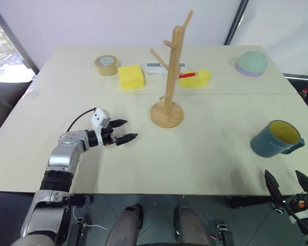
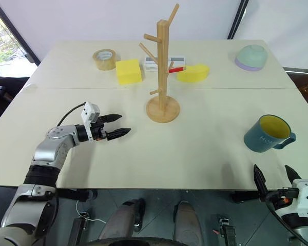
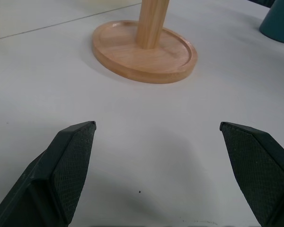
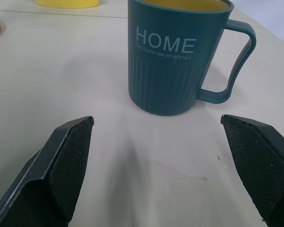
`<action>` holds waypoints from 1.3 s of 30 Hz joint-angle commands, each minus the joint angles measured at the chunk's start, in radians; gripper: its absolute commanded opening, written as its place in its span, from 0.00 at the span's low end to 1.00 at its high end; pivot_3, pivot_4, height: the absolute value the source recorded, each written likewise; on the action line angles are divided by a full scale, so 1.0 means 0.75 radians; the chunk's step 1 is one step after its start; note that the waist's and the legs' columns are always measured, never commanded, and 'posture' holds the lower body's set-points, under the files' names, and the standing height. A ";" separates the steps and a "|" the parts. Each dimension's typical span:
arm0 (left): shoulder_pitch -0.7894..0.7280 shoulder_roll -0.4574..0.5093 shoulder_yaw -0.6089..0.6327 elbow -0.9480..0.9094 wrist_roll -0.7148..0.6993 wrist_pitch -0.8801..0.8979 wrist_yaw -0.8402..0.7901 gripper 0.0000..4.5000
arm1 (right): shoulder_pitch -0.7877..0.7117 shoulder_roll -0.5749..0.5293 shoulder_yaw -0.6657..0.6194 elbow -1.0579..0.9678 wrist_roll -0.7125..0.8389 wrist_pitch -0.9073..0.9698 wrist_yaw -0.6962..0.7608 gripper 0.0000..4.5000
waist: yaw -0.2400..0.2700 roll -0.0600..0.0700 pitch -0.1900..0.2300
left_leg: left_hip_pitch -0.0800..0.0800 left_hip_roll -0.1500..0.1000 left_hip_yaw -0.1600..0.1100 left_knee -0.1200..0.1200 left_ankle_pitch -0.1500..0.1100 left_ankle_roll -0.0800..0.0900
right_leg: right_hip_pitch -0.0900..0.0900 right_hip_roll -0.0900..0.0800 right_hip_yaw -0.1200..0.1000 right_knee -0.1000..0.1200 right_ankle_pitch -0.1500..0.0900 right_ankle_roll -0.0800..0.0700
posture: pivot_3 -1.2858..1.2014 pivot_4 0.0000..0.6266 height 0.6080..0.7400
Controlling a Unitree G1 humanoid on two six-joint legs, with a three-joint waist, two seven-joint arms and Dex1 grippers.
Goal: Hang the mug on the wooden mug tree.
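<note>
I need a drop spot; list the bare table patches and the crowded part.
Bare: the stretch between the wooden mug tree and the mug, and the near strip between the left end effector and the mug. Crowded: the far edge behind the tree.

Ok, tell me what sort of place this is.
Probably a robot test or demo setup, not a home: a plain cream table stands before white screen walls. A tall light-wood mug tree, a teal-blue mug with a yellow inside and a tape roll sit spaced apart like props.
</note>
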 commanded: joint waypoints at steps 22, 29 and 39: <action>0.047 -0.071 -0.065 -0.272 -0.122 0.016 -0.103 1.00 | -0.009 -0.057 -0.105 -0.010 0.052 0.085 -0.097 1.00 | -0.001 0.000 0.000 | 0.000 0.000 0.000 0.000 0.001 0.001 | 0.000 0.000 0.000 0.000 0.000 0.000 | 0.52 0.24 1.00; 0.106 -0.093 -0.294 -0.598 -0.129 0.112 -0.146 1.00 | -0.192 -0.161 -0.109 0.179 -0.044 0.125 -0.196 1.00 | 0.000 0.004 -0.002 | 0.000 0.000 0.003 0.001 0.000 0.001 | 0.001 -0.001 0.002 -0.001 0.000 -0.001 | 0.52 0.24 1.00; 0.092 -0.117 -0.406 -0.715 -0.126 0.139 -0.095 1.00 | -0.467 -0.320 -0.111 0.471 -0.050 0.179 -0.198 1.00 | -0.001 0.008 -0.005 | 0.002 -0.001 0.004 0.002 0.002 0.004 | 0.003 0.000 0.002 0.000 0.000 -0.001 | 0.52 0.24 1.00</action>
